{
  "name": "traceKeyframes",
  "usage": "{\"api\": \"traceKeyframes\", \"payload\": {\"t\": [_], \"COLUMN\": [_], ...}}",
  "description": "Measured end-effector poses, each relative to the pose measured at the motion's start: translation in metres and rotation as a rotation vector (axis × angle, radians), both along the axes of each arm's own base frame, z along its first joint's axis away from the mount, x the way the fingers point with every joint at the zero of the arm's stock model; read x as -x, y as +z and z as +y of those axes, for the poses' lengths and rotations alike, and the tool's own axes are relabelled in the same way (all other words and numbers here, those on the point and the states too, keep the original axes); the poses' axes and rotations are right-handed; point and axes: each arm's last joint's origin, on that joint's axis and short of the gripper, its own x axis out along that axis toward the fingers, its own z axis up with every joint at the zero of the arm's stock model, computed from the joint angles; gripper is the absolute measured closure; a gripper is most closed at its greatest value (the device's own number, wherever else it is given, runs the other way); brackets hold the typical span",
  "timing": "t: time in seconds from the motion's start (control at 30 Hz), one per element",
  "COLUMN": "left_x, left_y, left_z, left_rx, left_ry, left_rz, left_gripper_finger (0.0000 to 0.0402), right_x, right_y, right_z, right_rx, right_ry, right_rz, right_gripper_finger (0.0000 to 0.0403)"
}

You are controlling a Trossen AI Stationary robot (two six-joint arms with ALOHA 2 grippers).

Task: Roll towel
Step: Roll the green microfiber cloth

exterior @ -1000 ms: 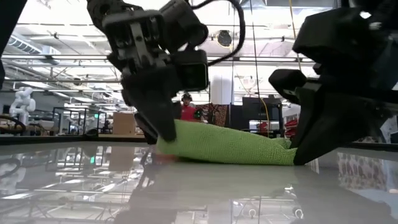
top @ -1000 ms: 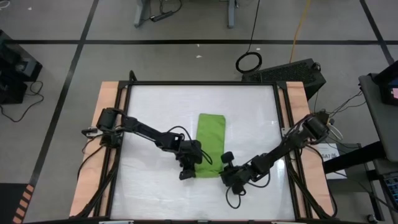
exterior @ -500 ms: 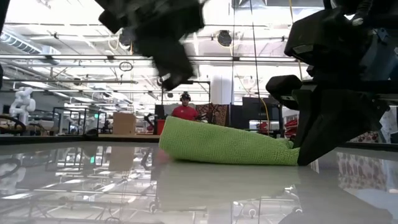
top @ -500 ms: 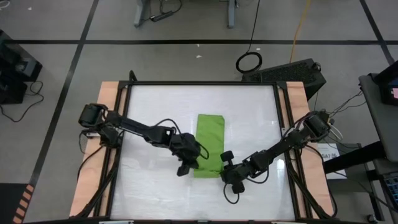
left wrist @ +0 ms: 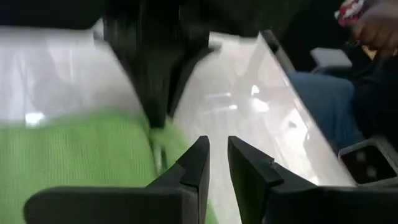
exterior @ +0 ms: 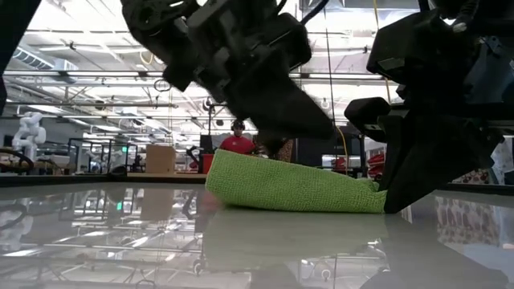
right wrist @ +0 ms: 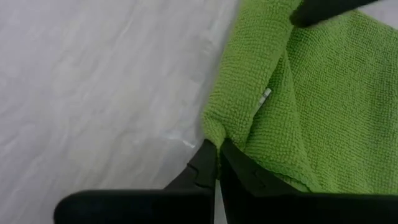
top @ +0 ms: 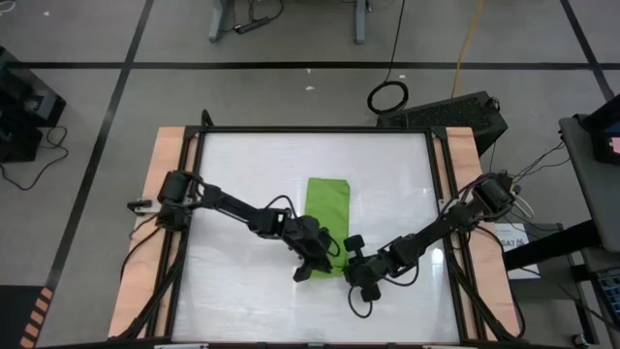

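Note:
The lime-green towel (top: 327, 218) lies folded into a narrow strip on the white table, its long way running far to near. My right gripper (top: 347, 262) is at the strip's near right corner, shut on it. My left gripper (top: 306, 269) hovers over the near end of the towel (exterior: 289, 186), tilted toward the right gripper. Its fingers (left wrist: 217, 158) stand a narrow gap apart with nothing between them. In the low view the left gripper (exterior: 321, 128) hangs clear above the cloth. My right gripper pinches the towel's near right corner (right wrist: 214, 138) between its two shut fingers. It comes slanting down from the table's right side. A folded edge with more than one layer shows beside the fingers. The towel (right wrist: 323, 106) lies flat on the table, slack.
Wooden side rails (top: 165, 194) and a black frame border the white table top (top: 252, 174). Bare table lies to the left, right and far side of the towel. A person in red (exterior: 238, 143) stands far off in the room behind.
My left gripper has lifted off the towel's near left corner, then swung toward the table's right over the near end, rolling and tipping toward level. The towel has stayed where it was.

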Motion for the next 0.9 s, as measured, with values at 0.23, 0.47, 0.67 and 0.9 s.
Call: {"api": "traceKeyframes", "payload": {"t": [0.23,0.47,0.67,0.9], "left_x": [-0.010,-0.014,-0.007,0.001], "left_y": [-0.017,-0.020,-0.023,-0.021], "left_z": [-0.002,-0.007,-0.010,-0.017], "left_rx": [-0.074,-0.186,-0.231,-0.244], "left_ry": [-0.025,-0.026,-0.025,-0.040], "left_rz": [0.131,0.189,0.296,0.345], "left_gripper_finger": [0.0338,0.0338,0.0338,0.0338], "right_x": [-0.001,-0.003,-0.002,-0.002], "right_y": [0.000,0.000,-0.001,-0.001], "right_z": [-0.002,-0.005,-0.005,-0.006], "right_rx": [-0.005,-0.012,-0.016,-0.026], "right_ry": [-0.007,-0.018,-0.032,-0.040], "right_rz": [-0.001,0.001,0.011,0.025], "right_gripper_finger": [0.0401,0.0401,0.0401,0.0401]}}
